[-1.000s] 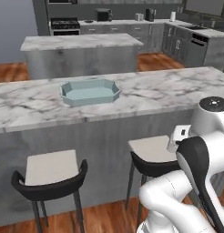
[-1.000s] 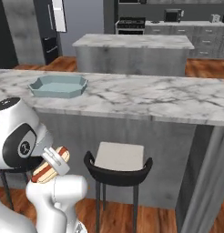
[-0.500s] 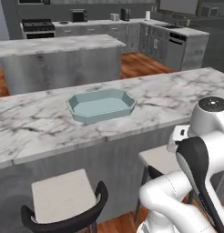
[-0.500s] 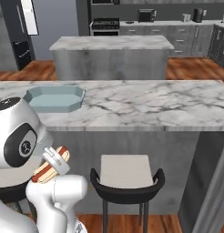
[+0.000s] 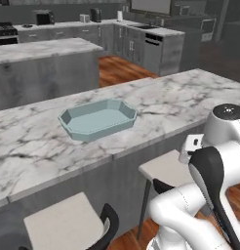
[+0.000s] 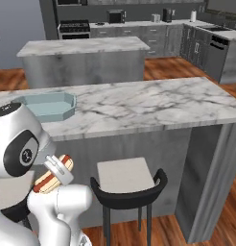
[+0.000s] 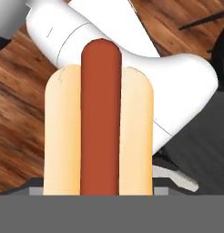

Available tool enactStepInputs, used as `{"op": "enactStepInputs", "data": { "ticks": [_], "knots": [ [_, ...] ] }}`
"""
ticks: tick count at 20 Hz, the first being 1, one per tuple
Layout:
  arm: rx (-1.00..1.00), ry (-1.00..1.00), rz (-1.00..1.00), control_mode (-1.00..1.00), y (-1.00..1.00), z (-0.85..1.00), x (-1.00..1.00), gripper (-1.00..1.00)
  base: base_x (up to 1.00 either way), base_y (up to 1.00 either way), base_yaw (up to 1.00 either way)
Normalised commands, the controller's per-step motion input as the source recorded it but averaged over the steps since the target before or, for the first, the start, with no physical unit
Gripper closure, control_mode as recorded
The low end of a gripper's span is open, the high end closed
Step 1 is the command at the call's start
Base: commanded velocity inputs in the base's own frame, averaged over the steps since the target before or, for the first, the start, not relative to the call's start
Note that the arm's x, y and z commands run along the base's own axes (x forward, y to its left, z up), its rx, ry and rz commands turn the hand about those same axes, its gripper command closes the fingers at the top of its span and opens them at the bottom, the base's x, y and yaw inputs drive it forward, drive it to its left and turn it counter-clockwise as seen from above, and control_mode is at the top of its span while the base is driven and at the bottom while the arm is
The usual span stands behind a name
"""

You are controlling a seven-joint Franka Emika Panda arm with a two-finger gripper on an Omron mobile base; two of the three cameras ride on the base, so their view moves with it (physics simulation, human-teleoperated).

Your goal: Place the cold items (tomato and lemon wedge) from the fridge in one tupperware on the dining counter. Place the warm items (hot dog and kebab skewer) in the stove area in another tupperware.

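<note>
While the white arm stays folded low below the dining counter (image 6: 153, 103), its gripper (image 6: 56, 169) is clamped on a hot dog (image 7: 99, 123), the sausage lying lengthwise between two pale bun halves in the hand view. From the right base view the hot dog (image 6: 53, 173) sits in front of the counter, short of its edge, just beside the arm's rounded joint. On the marble top rests the pale blue-green tupperware (image 5: 98, 118), set back from the near edge with bare marble on both sides. Two stools (image 6: 125, 185) stand tucked at the overhang. Fingertips are hidden behind the bun, so their exact contact is hard to judge. Behind, a second marble-topped island (image 6: 84, 48) stands across open wood floor.
</note>
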Motion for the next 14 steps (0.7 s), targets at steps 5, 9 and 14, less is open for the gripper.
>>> {"op": "enactStepInputs", "data": {
  "ticks": [5,9,14],
  "knots": [
    [0.00,-0.01,-0.17,-1.00,0.19,0.13,0.12,1.00,0.09,0.16,-0.13],
    [0.03,0.05,-0.12,-1.00,0.03,0.81,0.10,1.00,0.00,0.00,0.00],
    [0.10,0.24,-0.02,-1.00,0.00,0.99,0.04,1.00,0.00,0.00,0.00]
  ]
}}
